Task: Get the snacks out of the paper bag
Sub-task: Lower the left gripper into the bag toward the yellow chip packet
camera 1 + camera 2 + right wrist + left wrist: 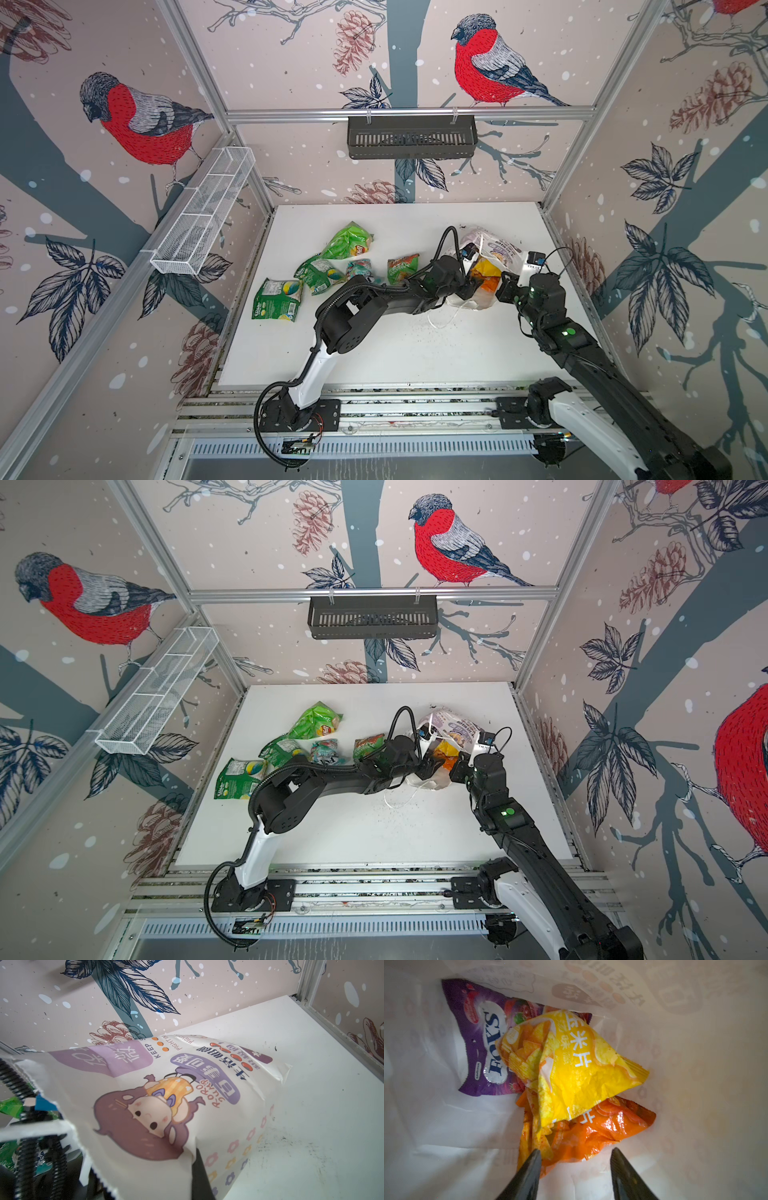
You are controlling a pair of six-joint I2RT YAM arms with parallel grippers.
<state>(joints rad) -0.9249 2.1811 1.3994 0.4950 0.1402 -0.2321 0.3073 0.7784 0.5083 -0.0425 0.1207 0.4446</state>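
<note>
White surface (395, 353) walled by bird-print panels (291, 62) | five snacks (276, 300) laid out left of centre | left gripper (575, 1149) placed inside paper bag (187, 1105), jaws part-open short of orange packet (602, 1128) | yellow packet (581, 1076), purple packet (477, 1043) seen inside | right gripper (506, 279) clamped on bag rim, bag right of centre

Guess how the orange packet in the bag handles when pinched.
Orange packet looks crumpled and creased, so probably floppy, deforming rather than lifting stiffly. Its glossy foil may slip in the left gripper. The yellow packet lies on it inside the paper bag, so it could drag along.
</note>
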